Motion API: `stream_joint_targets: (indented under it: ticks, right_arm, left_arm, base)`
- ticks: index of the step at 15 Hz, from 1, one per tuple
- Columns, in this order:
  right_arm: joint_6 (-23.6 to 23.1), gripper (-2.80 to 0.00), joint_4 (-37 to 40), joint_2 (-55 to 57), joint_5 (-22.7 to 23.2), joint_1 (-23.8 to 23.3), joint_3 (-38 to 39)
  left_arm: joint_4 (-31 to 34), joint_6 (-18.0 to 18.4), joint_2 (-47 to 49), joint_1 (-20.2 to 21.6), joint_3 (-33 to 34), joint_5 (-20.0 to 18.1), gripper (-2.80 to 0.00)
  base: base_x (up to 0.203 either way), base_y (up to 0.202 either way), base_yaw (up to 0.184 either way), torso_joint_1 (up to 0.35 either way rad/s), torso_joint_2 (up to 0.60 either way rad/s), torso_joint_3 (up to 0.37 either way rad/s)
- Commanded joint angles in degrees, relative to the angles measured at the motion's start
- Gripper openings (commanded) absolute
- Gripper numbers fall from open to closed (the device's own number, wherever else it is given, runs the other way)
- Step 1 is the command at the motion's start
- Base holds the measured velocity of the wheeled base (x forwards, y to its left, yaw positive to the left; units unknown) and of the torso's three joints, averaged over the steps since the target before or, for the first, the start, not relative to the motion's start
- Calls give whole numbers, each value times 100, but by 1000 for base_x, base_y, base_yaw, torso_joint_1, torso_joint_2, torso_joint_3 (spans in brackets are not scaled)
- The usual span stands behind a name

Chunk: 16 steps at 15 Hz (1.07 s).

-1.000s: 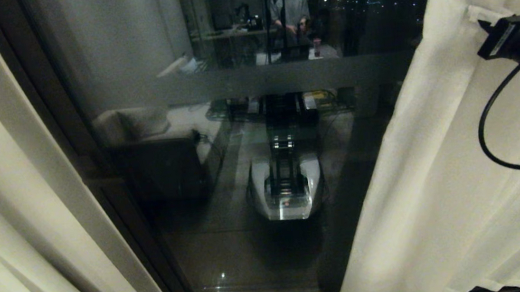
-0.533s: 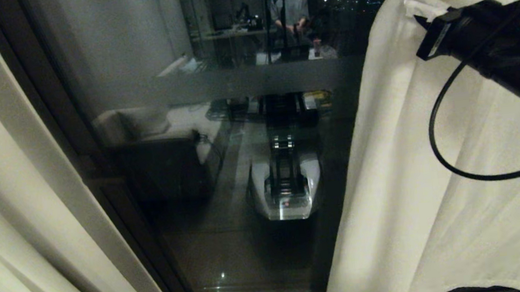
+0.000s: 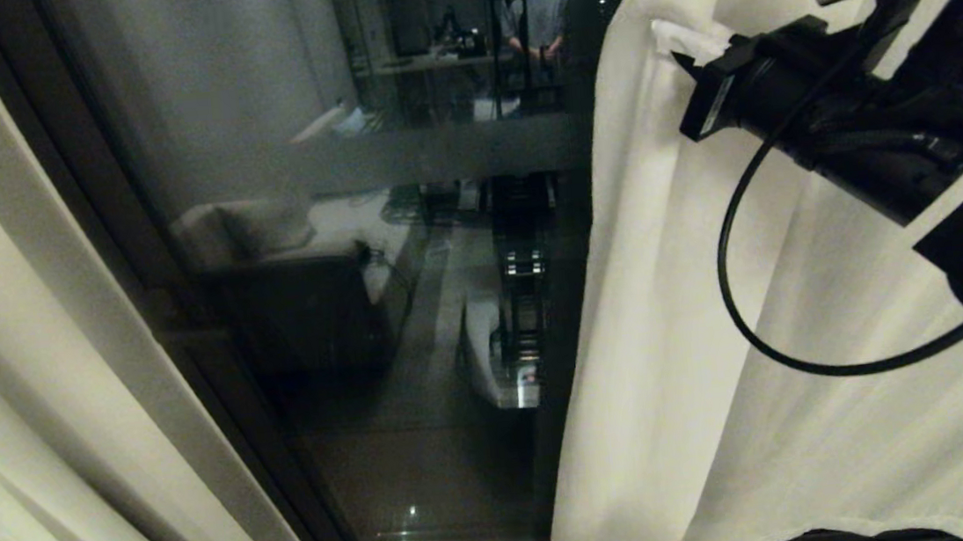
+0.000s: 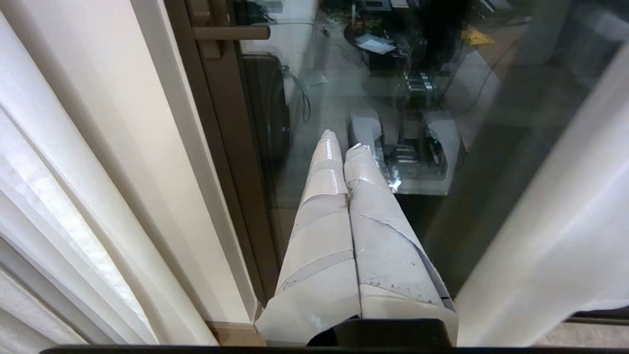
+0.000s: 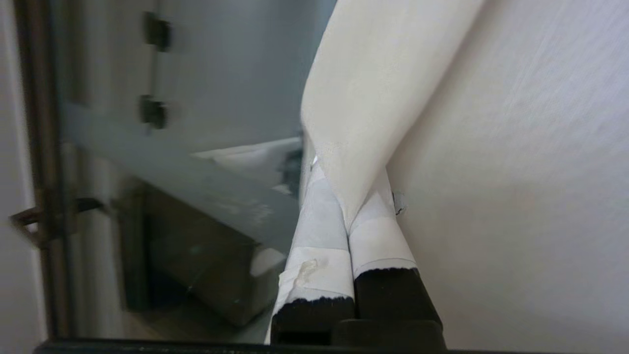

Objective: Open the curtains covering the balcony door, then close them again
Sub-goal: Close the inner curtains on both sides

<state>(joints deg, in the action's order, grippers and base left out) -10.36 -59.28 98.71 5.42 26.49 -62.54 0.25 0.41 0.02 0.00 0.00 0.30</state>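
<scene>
While pinched shut on the right curtain (image 3: 712, 283), right end effector (image 3: 676, 38) beside the balcony door (image 3: 415, 312).

Dim, reflective glass (image 3: 415, 312), perhaps motion-blurred

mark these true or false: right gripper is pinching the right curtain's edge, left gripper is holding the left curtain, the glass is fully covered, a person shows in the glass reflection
1. The right gripper is shut on the edge of the right curtain. True.
2. The left gripper holds the left curtain. False: it is shut on nothing, pointing at the glass.
3. The balcony door is fully covered. False: bare glass shows between the two curtains.
4. A person shows reflected in the glass. True.
</scene>
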Motion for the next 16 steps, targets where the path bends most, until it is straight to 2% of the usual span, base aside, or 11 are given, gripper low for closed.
stream_joint_targets:
  ticks: [1,5,10,12,14,15,16]
  right_arm:
    - [-21,-280,-23,148,-140,154,-4]
    - [7,-280,-34,80,-208,19,29]
    - [123,-280,478,-472,-177,-920,288]
    - [407,-280,573,-557,-186,-1157,325]
    - [430,-280,576,-589,-182,-1243,340]
    - [430,0,576,-637,-179,-1264,363]
    - [430,0,576,-664,-180,-1278,395]
  left_arm:
    - [1,2,-2,0,0,5,-280]
    - [1,2,-2,0,0,5,-280]
    - [1,2,-2,0,0,5,-280]
    - [1,2,-2,0,0,5,-280]
    - [1,2,-2,0,0,5,-280]
    - [1,2,-2,0,0,5,-280]
    - [1,2,-2,0,0,5,-280]
  base:
    - [0,0,0,0,0,0]
    - [0,0,0,0,0,0]
    - [0,0,0,0,0,0]
    - [0,0,0,0,0,0]
    - [0,0,0,0,0,0]
    - [0,0,0,0,0,0]
    - [0,0,0,0,0,0]
